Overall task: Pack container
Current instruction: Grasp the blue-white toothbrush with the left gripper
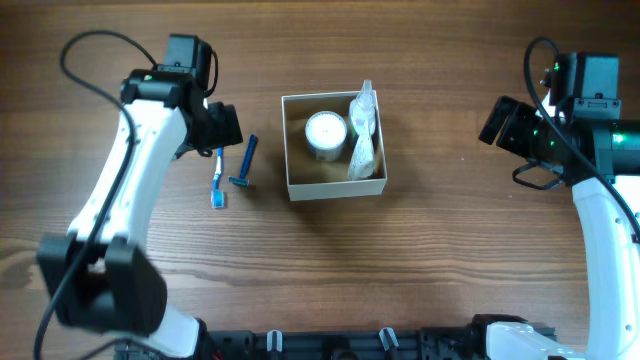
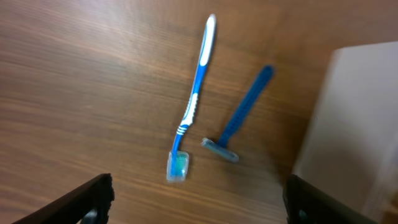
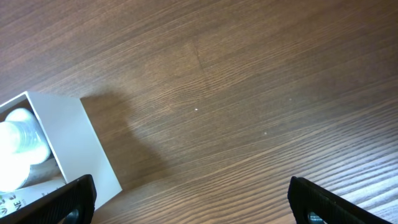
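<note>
The container (image 1: 335,187), a square white-walled box with a tan inside, sits mid-table; its wall also shows in the left wrist view (image 2: 348,124) and the right wrist view (image 3: 74,140). It holds a round white jar (image 1: 325,131) and a clear plastic packet (image 1: 364,135). A blue toothbrush (image 1: 217,180) and a blue razor (image 1: 246,163) lie on the table left of it, both in the left wrist view, toothbrush (image 2: 194,102), razor (image 2: 239,118). My left gripper (image 2: 199,208) is open and empty above them. My right gripper (image 3: 199,208) is open and empty, right of the container.
The wooden table (image 1: 450,250) spreads all round. The left arm (image 1: 130,170) stretches along the left side, the right arm (image 1: 600,210) along the right edge.
</note>
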`<state>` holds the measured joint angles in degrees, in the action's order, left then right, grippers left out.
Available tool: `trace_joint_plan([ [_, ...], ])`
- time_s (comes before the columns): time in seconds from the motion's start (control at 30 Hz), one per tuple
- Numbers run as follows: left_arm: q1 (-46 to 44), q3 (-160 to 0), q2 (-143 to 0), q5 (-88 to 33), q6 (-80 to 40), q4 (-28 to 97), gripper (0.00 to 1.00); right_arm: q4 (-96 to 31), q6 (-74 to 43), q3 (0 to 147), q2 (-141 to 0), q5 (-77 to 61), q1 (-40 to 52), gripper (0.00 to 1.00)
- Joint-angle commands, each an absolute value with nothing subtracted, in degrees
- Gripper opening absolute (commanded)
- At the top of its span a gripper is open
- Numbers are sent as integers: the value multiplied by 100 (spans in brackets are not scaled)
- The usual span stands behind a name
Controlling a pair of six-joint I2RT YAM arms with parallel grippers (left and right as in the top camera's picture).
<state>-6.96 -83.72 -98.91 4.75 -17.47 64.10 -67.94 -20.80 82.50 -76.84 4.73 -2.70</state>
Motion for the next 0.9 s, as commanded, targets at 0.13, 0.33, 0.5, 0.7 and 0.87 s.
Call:
trace_joint_plan([
  [0.13,-497,-8132,-11233,246,-1367,5955,79,-6775,-2141,8248,-7741,443,-287,100],
  [0.33,-484,-8132,-11939,303,-1367,5529,65,-6775,-2139,8248,-7741,443,-287,100],
  [0.5,-486,-8132,-11981,301,-1367,5354,58,-6775,-2139,8248,-7743,440,-287,100],
  [0.7,-484,-8132,-11981,303,-1367,5358,19,-6775,-2139,8248,-7743,443,-287,100],
  [0.87,-429,-8134,-11922,484,-1369,5564,4,-6775,-2139,8248,-7741,440,-287,100],
])
